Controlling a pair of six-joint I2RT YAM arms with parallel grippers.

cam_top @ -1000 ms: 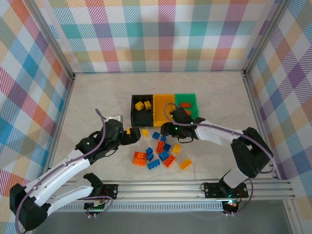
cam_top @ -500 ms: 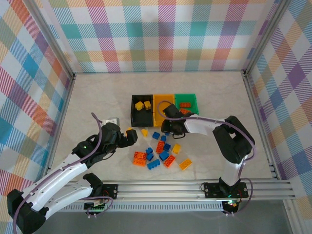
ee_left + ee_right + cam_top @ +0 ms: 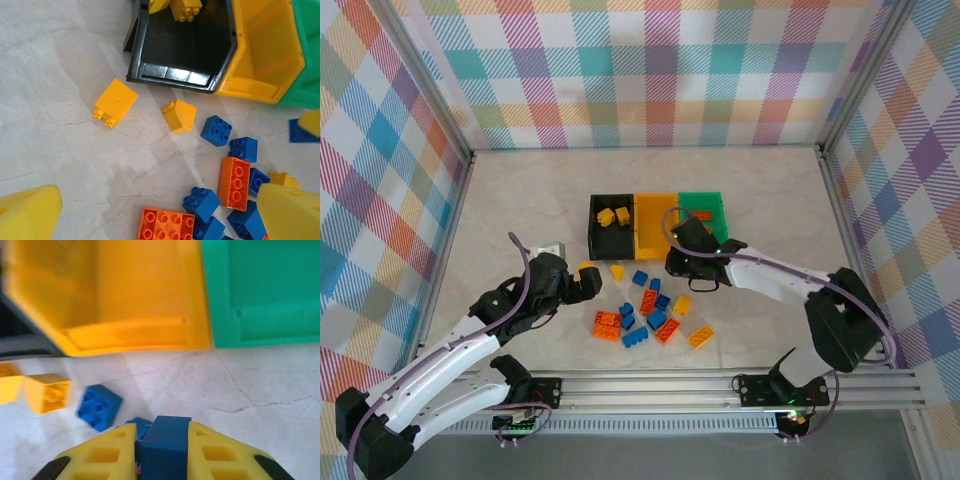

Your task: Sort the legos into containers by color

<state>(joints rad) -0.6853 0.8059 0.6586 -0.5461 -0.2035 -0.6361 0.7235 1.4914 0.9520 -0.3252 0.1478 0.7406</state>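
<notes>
Boxed in on three sides by pastel plaid wall panels (image 3: 650, 70), with an aluminium rail (image 3: 670, 385) across the near edge. Below, a pale marble-look table (image 3: 520, 200), smooth and matte, threaded with fine hairline veins in the wrist views.

Set near the middle of it, the containers: black bin (image 3: 592, 228) on the left, yellow-orange bin (image 3: 653, 225) in the middle, green bin (image 3: 722, 208) on the right, joined in a row with open tops facing up for easy dropping. Already loaded with yellow bricks (image 3: 612, 215) in the black and orange-red bricks (image 3: 700, 215) in the green. Only bare floor showing in the yellow-orange, so probably kept for blue.

Reaching in from the right side, the right pincer (image 3: 674, 264), clamped tight on a blue brick (image 3: 165, 437) just short of the yellow-orange bin's front lip. Gripped by its flat sides, likely for a carry over that lip. Already clear of the table.

From the left side, the left pincer (image 3: 590, 280), spread wide and holding nothing, well above the table beside a lone yellow brick (image 3: 115, 102) just in front of the black bin. Probably lined up for that one, given the yellow already inside.

Between the two, the loose legos (image 3: 650, 310): blue, orange-red and yellow, several touching, near the bins' fronts.
</notes>
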